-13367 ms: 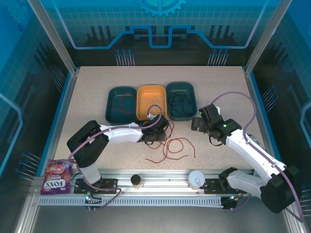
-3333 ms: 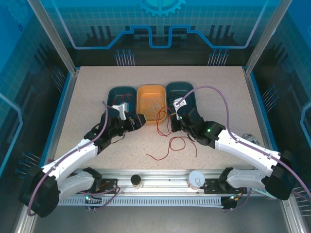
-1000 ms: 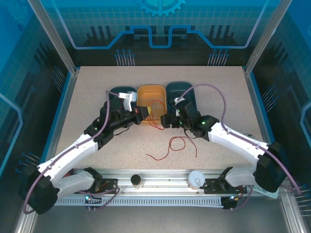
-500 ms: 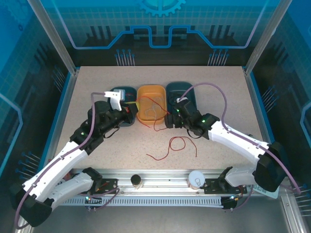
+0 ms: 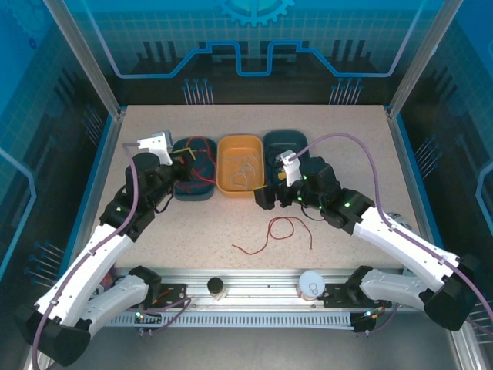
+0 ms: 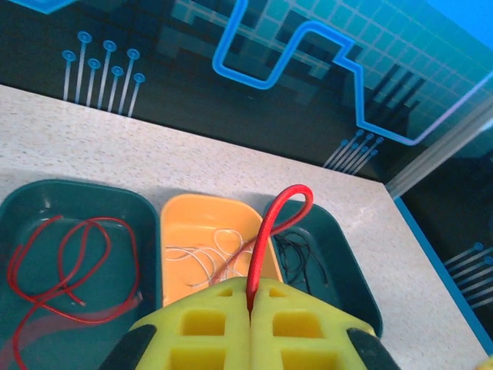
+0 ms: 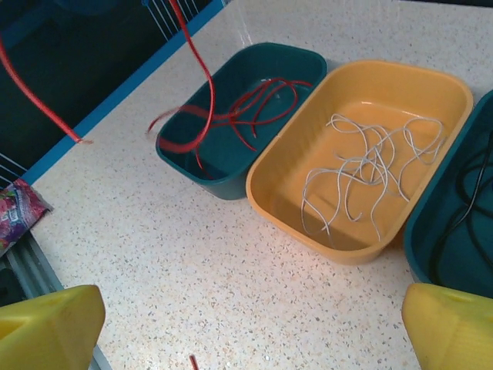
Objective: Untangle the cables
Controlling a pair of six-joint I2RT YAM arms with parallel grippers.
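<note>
My left gripper (image 5: 182, 159) hangs over the left teal tray (image 5: 202, 196), shut on a red cable (image 6: 266, 239) that arches up out of its yellow fingers (image 6: 208, 331). That cable loops above the tray (image 5: 199, 139) and dangles in the right wrist view (image 7: 196, 62). More red cables (image 6: 69, 262) lie in this tray. Whitish cables (image 7: 370, 169) lie in the orange tray (image 5: 231, 193), black cables (image 6: 300, 258) in the right teal tray (image 5: 286, 134). My right gripper (image 5: 266, 197) is raised in front of the trays, open and holding nothing (image 7: 246, 339). Another red cable (image 5: 282, 219) lies loose on the table.
A white cup (image 5: 312, 284) and a brown-lidded jar (image 5: 216, 287) stand on the front rail between the arm bases. A candy bag (image 7: 15, 212) lies near the table's left front edge. The speckled table in front of the trays is bare apart from the loose red cable.
My left gripper has carried the red cable leftward, from over the orange tray to over the left teal tray. My right gripper rose.
</note>
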